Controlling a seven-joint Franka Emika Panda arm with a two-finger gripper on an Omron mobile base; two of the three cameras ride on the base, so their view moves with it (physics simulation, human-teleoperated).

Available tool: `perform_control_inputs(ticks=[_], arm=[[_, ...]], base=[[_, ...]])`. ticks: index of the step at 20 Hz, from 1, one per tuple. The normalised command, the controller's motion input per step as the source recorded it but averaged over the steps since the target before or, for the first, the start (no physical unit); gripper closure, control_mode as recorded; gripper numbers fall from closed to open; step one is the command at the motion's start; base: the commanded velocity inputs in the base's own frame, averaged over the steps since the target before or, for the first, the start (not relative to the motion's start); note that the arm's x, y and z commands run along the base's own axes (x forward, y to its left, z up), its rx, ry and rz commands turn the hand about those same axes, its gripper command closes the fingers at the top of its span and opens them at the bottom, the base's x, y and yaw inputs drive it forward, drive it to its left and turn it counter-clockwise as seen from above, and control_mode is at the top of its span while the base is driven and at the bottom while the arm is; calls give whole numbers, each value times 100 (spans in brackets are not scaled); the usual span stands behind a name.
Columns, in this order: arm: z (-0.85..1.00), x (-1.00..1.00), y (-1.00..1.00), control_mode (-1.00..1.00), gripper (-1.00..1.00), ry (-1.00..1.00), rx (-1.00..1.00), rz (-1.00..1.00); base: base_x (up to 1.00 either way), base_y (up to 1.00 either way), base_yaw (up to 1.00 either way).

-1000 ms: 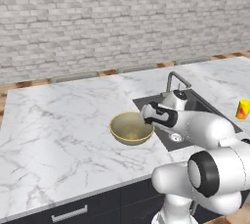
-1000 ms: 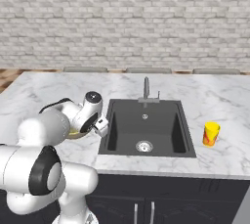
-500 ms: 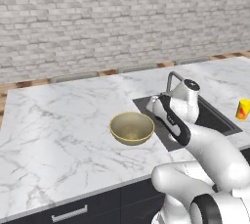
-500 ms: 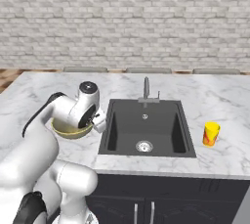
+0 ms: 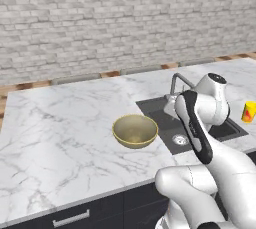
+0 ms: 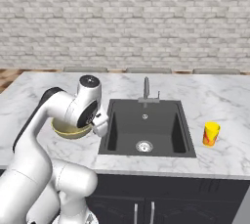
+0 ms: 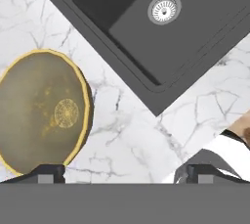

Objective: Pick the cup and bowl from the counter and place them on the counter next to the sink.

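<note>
- Here, nearest the base, the arm [image 5: 200, 138] rises over the front edge of the counter [image 5: 60, 138]. A fast swing sideways from this raised pose could, in my judgement, sweep an elbow or forearm low across the worktop.
- The gripper [image 7: 122, 171] hangs above bare marble between bowl and sink, with its jaws spread wide and nothing between them. One finger tip [image 7: 46, 173] lies in line with the bowl's rim in the hand view, so a straight descent might strike that rim and tip or shove the bowl.
- The bowl [image 5: 135, 131] sits upright on the counter just beside the sink's left edge, apart from the gripper. A nudge toward the basin could send it over the lip, since little marble separates the two.
- The sink [image 6: 145, 132] lies between the bowl and the cup, with its drain [image 7: 164, 8] in the dark floor. Anything dropped or pushed into it would miss the goal of resting on the counter.
- The faucet [image 6: 146, 90] stands at the back of the sink. A wide reach across the basin risks clipping it.
- The cup [image 6: 211, 134] stands upright on the counter just past the sink's right edge, well apart from the gripper. It is small, and a careless pass nearby could topple it.
</note>
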Motion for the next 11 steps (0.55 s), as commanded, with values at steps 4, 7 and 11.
perform_control_inputs(ticks=[4,7,11], arm=[[5,-69,9,-100,-100,8,0,25],[0,-70,31,-100,-100,0,0,29],[0,-64,39,-100,-100,0,0,27]], base=[[0,0,0],[0,0,0],[0,0,0]])
